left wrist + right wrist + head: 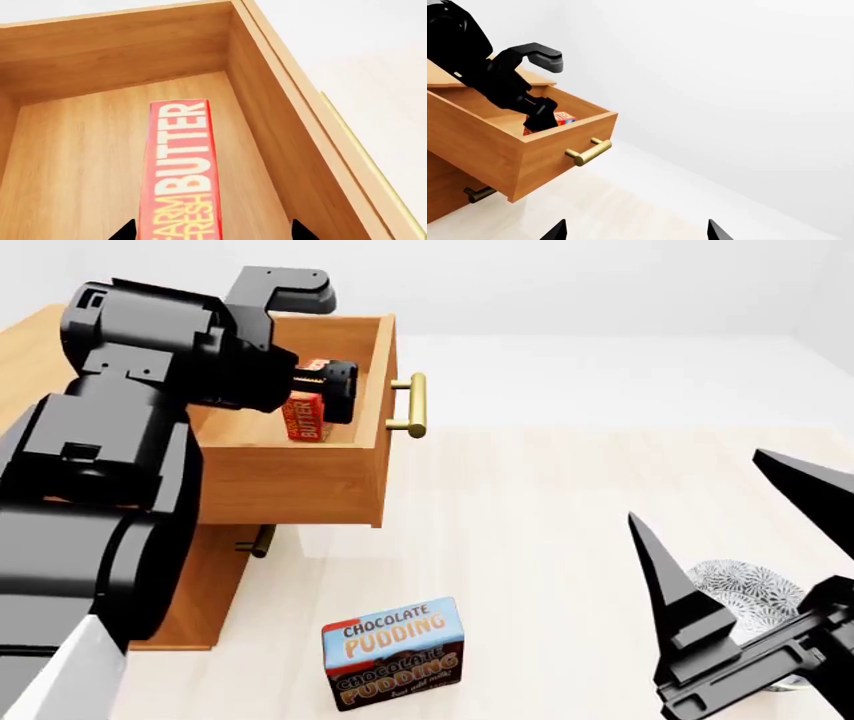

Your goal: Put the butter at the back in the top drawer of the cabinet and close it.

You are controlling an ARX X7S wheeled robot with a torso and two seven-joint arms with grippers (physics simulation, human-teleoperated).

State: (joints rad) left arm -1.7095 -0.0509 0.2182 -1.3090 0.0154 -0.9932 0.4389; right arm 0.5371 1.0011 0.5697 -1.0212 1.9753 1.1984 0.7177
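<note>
The left gripper (320,400) reaches down into the open top drawer (300,475) of the cabinet (200,580), and its fingers are open around the butter (308,416), with the small orange-red box let go and resting on edge in the drawer. In the left wrist view the butter (180,165) runs lengthwise away from the camera between the two dark fingertips (127,231), its yellow and white lettering facing up, with bare wood showing on both sides and a clear stretch of drawer floor between the box and the drawer wall ahead. The arm comes in from above, likely because the drawer walls block any sideways approach.

The top drawer is pulled well out, its brass bar handle (411,406) facing open floor, which leaves room for the arm to work inside. A lower drawer's handle (254,540) sits in shadow beneath it, shut.

On the pale floor in front of the cabinet stands the chocolate pudding box (395,652), well apart from the drawer and not part of this step.

Further right, the right gripper (727,570) hangs spread apart and holding nothing, kept well away from the cabinet. Behind it lies a small patterned grey and white object (741,585), partly hidden. The drawer is yet to be pushed shut.
</note>
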